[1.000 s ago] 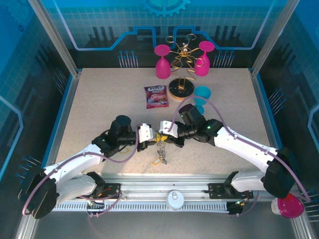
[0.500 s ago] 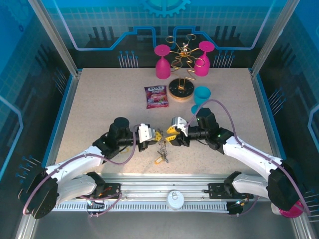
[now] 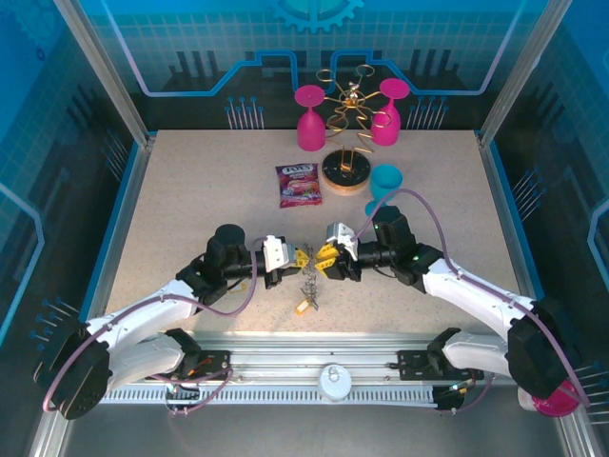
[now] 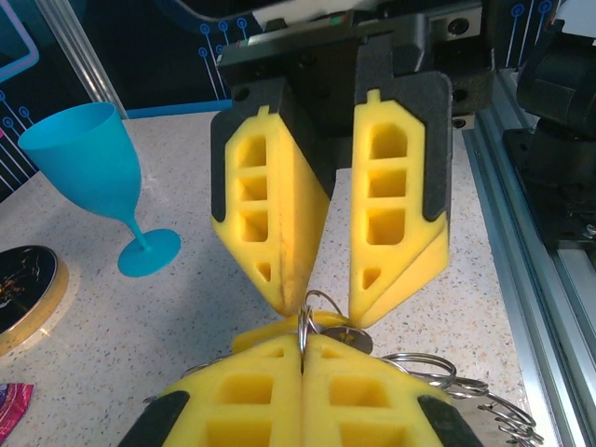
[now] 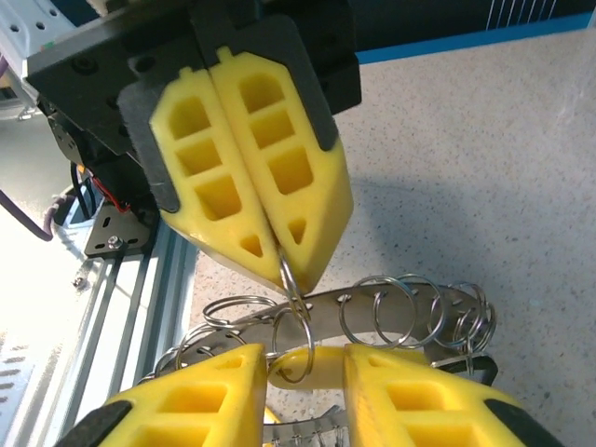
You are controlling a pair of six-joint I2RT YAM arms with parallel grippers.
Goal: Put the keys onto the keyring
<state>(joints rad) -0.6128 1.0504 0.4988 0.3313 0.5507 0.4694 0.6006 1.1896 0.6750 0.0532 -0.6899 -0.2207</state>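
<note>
My left gripper [image 3: 299,257] [image 4: 303,341] [image 5: 284,265] is shut on a small wire loop [image 4: 315,307] of the keyring [image 5: 328,307], a flat grey band with several wire loops along it. My right gripper [image 3: 324,260] [image 5: 307,361] [image 4: 328,303] faces it tip to tip and is open. A yellow key head [image 5: 315,365] [image 4: 270,333] lies in the gap between its fingers, threaded by a loop. The ring and the keys [image 3: 309,284] dangle below both grippers just above the table, and a yellow-headed key [image 3: 303,306] is lowest.
A blue goblet [image 3: 384,181] [image 4: 88,177] stands behind the right arm. A candy bag [image 3: 299,184], a wire rack on a round wooden base [image 3: 344,173] and two magenta goblets [image 3: 309,119] [image 3: 388,109] stand at the back. The front rail [image 3: 333,357] runs close below the keys.
The right arm has swung its elbow out to the right and its gripper has backed off slightly from the left one. The left gripper has held still on the loop.
</note>
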